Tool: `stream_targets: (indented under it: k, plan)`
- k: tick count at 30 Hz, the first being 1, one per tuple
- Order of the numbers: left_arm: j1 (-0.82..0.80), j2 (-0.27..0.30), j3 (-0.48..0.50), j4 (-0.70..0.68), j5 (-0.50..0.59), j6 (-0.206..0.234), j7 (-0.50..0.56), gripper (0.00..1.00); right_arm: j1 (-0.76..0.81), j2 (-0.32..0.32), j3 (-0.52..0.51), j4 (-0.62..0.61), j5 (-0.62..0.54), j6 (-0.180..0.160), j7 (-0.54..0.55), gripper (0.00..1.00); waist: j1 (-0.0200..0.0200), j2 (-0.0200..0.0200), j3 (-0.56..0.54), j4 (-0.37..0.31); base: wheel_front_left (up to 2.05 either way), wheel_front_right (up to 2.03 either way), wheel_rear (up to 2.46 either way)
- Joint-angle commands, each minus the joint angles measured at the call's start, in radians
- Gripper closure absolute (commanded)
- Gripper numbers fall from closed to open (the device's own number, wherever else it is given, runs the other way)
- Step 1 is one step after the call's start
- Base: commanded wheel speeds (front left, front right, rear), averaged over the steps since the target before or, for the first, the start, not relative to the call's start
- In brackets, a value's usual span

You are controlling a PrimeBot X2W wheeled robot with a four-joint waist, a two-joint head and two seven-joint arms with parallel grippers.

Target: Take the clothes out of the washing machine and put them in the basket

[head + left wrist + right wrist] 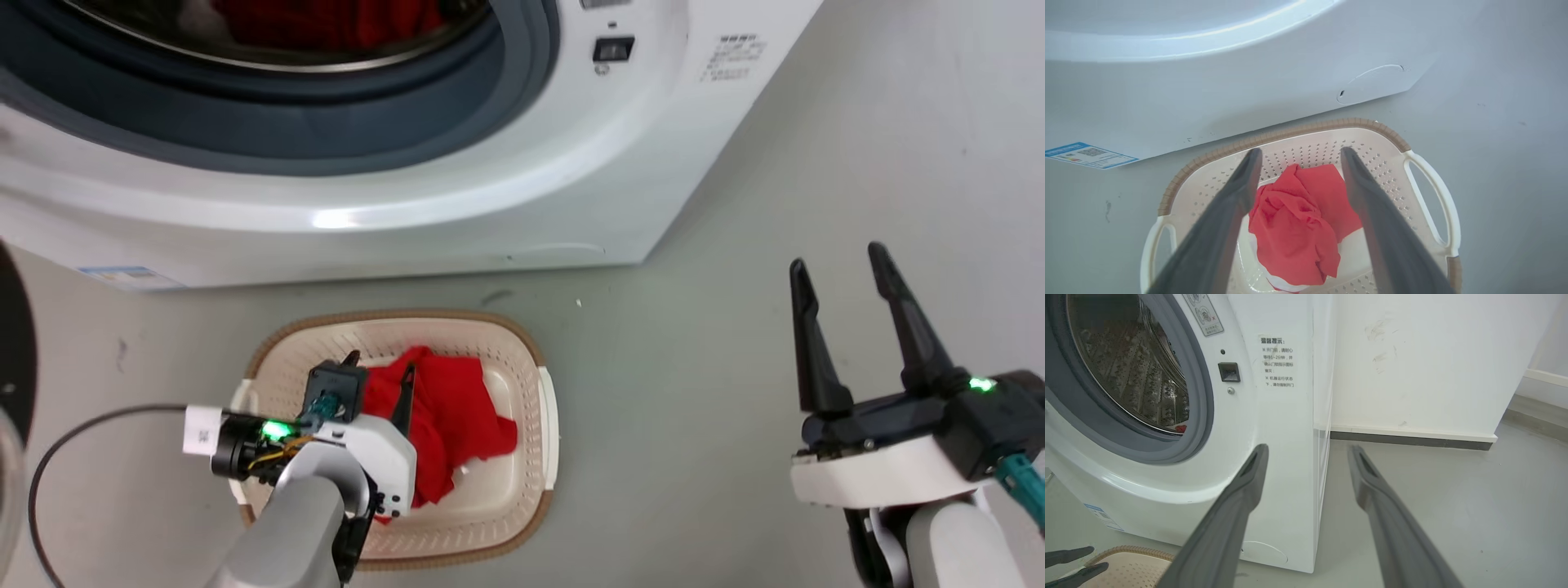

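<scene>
One red garment [457, 408] lay in the basket [522, 343], while more red cloth [326, 20] waited inside the washing machine [490, 188]. Both the left claw [380, 362] and the right claw [837, 257] gaped empty.

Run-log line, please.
left gripper: open above basket | red garment: in basket | red clothes: in washer drum | right gripper: open, empty

The porthole of the washing machine [457, 204] gapes wide inside its grey gasket [326, 139], red cloth [326, 20] lying inside the drum. The basket [535, 351] sits near the machine's base, a narrow strip of floor [392, 296] between. Over the basket hangs the left gripper [380, 362] (jaws spread apart), above a red garment [457, 408] heaped mid-basket. Open floor runs rightward to the right gripper [838, 254].
</scene>
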Motion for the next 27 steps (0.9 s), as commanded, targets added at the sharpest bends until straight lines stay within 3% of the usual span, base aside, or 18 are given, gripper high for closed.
stream_targets:
  k: [1, 15, 22, 27]
  plan:
    - [0.037, 0.003, 0.029, -0.044, 0.019, 0.011, -0.002, 0.0, 0.025, 0.001, 0.003, 0.005, -0.009, -0.001, -0.002, 0.0, 0.0001, 0.0, -0.063, 0.023, 0.0, 0.0, 0.0]
    - [0.264, -0.034, 0.301, -0.414, 0.186, 0.042, -0.002, 0.0, 0.123, 0.001, 0.026, 0.021, -0.011, -0.001, -0.002, 0.0, 0.0001, 0.0, -0.219, 0.038, 0.0, 0.0, 0.0]
    - [0.323, -0.074, 0.431, -0.552, 0.247, 0.021, -0.003, 0.0, 0.148, 0.001, 0.039, 0.024, -0.009, -0.001, -0.002, 0.0, 0.0001, 0.0, -0.264, 0.029, 0.0, 0.0, 0.0]
    - [0.284, -0.084, 0.483, -0.533, 0.279, -0.011, -0.003, 0.0, 0.14, 0.001, 0.057, 0.021, -0.006, -0.001, -0.002, 0.0, 0.0001, 0.0, -0.26, 0.01, 0.0, 0.0, 0.0]
